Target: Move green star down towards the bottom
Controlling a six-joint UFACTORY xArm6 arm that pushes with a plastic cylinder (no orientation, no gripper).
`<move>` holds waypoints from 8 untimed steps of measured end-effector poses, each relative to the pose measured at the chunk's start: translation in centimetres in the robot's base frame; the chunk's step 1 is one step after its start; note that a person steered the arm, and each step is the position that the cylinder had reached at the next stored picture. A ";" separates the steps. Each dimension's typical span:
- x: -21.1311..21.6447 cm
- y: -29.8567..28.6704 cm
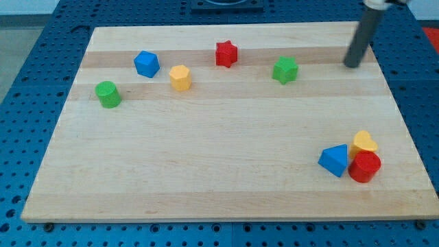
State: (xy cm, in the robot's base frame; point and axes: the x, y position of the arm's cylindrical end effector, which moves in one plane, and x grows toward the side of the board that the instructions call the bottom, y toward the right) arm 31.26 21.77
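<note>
My tip (352, 66), the bare lower end of a straight dark rod with no jaws to spread or pinch, moves over the pale wooden board (206, 178) near the view's top right, touching nothing. The green star-shaped block (285, 70) sits well apart to its left. Further left lie a red star block (226, 53), yellow hexagonal block (180, 77), blue block (146, 64) and green cylinder (108, 94). At bottom right, 3 blocks cluster: blue triangular block (334, 160), yellow heart-like block (364, 142), red cylinder (364, 167).

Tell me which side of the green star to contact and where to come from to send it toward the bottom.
Contact the green star on its top edge, coming from the view's top. My tip sits off to its right, so it likely needs to swing up and around first.
</note>
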 end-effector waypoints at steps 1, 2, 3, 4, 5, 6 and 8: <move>1.1 -7.9; 5.6 -10.8; 8.5 -10.6; 6.2 -9.2; 3.2 -8.6; 0.1 -10.3; 7.9 -12.6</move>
